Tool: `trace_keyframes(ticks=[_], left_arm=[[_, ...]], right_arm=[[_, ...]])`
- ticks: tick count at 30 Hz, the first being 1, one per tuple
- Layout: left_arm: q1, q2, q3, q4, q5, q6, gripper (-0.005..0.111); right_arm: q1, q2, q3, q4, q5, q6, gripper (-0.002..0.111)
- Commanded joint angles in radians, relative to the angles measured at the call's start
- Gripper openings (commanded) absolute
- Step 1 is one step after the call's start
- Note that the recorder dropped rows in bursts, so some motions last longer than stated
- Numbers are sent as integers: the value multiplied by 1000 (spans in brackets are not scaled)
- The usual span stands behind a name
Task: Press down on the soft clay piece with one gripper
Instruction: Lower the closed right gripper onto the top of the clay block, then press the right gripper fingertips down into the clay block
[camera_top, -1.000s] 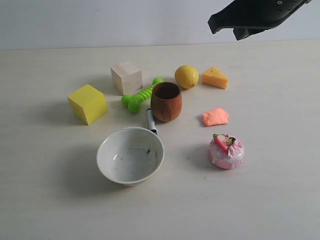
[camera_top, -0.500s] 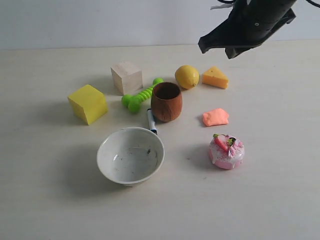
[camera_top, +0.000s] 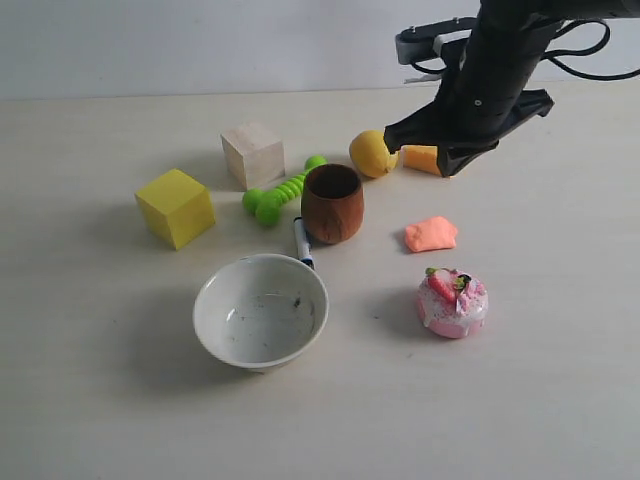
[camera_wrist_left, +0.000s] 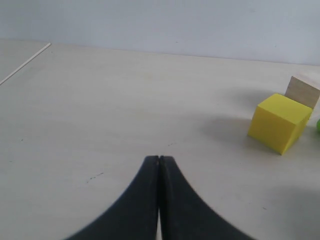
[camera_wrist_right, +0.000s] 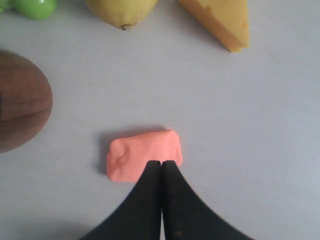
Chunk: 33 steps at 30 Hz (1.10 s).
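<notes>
The pale table (camera_top: 100, 400) carries ten loose items. The soft clay piece (camera_wrist_right: 144, 155) lies at the tips of the right claw (camera_wrist_right: 161, 164), with the lemon (camera_wrist_right: 122, 10) and cheese wedge (camera_wrist_right: 220, 20) beyond it and the pink cake (camera_top: 452, 302) on the opposite side of the clay. Left of the claw in the exterior view lie the wooden cup (camera_top: 332, 203), marker (camera_top: 302, 242), green toy (camera_top: 283, 190), wooden block (camera_top: 252, 154), yellow cube (camera_top: 176, 207) and white bowl (camera_top: 261, 310).

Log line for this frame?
stage: pre-press | right gripper: shut, over clay, not touching | left gripper: shut, away from clay
</notes>
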Motion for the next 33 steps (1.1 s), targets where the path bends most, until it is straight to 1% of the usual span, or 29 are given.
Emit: trace_keyframes(ticks=[1,6,13,17,33], left_arm=[[2,-6,4,-1,-9,-2,0],[2,-6,4,-1,-9,-2,0],[2,-6,4,-1,-9,-2,0],[2,-6,4,-1,-9,-2,0],[2,-6,4,-1,-9,-2,0]], right_arm=[[-43,18,-3,85,18,-43,0],[-43,54,41,110,-17,-45,0],[-43,72,41,112,-33,-54,0],[-43,90,41,158,-42,-90,0],[-43,146,41,176,-86,-115,0]])
